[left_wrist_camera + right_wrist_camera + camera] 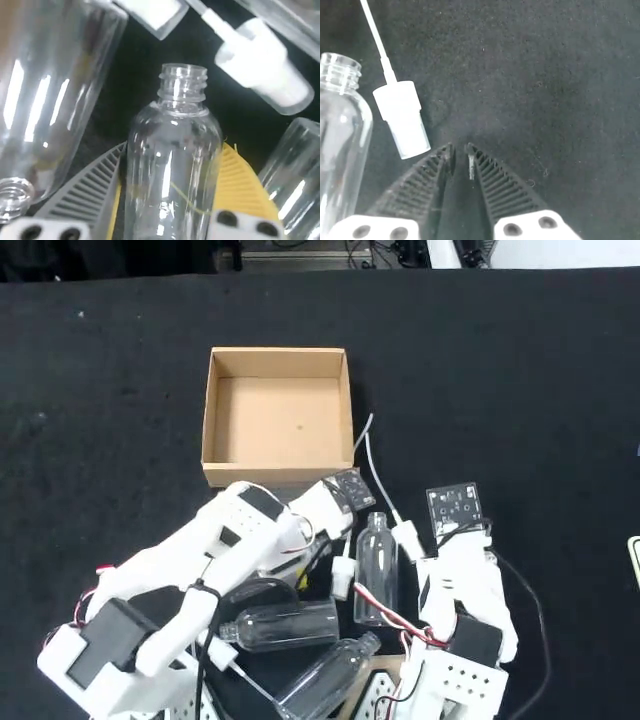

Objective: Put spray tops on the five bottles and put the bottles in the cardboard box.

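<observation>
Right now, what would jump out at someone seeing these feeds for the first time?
A clear bottle with a bare threaded neck sits between the open fingers of the left gripper. The cardboard box stands empty on the black table beyond both arms. A loose spray top lies beside a second bottle, just ahead of the shut, empty right gripper.
</observation>
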You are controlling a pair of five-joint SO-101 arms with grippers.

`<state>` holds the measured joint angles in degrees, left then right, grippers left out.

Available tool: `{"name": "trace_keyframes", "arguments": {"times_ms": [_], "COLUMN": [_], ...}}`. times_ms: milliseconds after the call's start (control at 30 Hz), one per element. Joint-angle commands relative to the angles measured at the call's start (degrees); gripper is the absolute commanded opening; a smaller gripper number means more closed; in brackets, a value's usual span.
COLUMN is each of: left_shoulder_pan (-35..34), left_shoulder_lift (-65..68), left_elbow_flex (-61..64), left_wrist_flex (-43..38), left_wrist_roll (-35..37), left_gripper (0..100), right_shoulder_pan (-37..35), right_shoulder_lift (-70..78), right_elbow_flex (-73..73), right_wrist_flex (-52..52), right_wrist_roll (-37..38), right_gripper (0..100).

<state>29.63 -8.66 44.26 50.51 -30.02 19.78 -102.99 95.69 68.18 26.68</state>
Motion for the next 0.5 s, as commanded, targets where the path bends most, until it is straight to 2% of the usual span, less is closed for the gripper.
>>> {"name": "trace_keyframes", "arguments": {"times_ms": [0, 133, 233, 467], "left_shoulder_pan": [0.7, 0.7, 0.7, -2.0], "left_shoulder_lift": [-0.8, -0.8, -0.8, -0.9], "left_elbow_flex": [0.4, -0.2, -3.4, -20.2], "left_wrist_flex": [-1.8, -0.1, 4.4, 23.9], "left_wrist_roll": [1.4, 1.4, 1.4, 1.1], "left_gripper": [24, 14, 5, 4], "right_shoulder_pan": [1.0, 1.0, 1.0, 1.0], "right_shoulder_lift": [-5.5, -5.5, -5.5, -5.5], "right_elbow_flex": [-0.1, -0.1, -0.1, 0.5], "right_wrist_flex": [0.2, 0.2, 0.2, -0.3], "right_wrist_roll": [0.6, 0.6, 0.6, 0.6], "right_gripper": [1.6, 1.6, 1.6, 1.6]}}
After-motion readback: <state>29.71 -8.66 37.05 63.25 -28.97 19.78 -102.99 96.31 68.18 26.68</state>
